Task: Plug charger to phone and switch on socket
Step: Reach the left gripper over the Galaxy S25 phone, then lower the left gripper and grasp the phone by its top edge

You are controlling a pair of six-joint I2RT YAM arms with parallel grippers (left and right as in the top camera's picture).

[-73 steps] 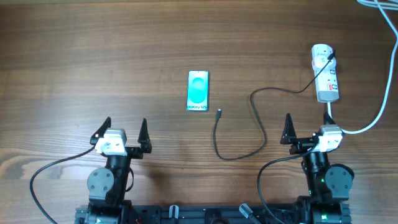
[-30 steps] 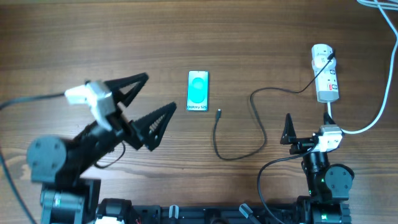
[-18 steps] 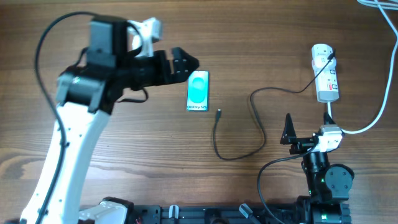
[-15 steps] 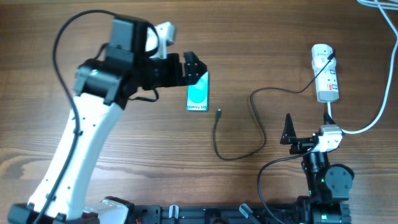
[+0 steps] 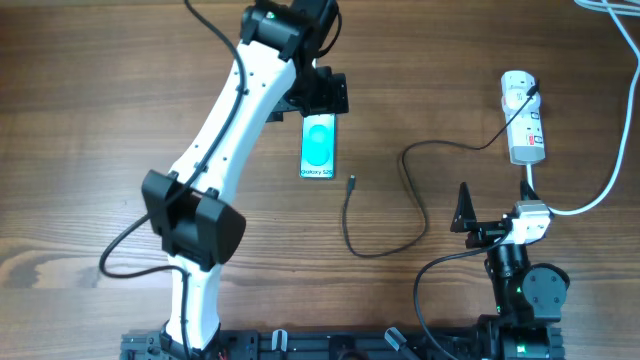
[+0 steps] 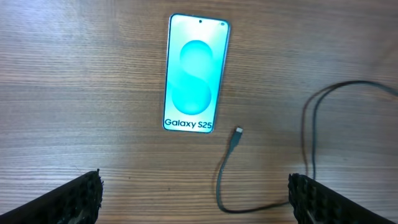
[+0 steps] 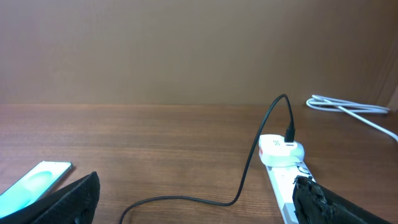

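Left hand (image 6: 196, 185), released and empty, above the phone (image 6: 196, 73) (charger (image 6: 236, 137) tip just beside it).

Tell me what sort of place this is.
Probably a robot lab bench. A left arm and a right arm are mounted at the edge of a wooden table. Only a phone, charger and socket are laid out, before a plain wall.
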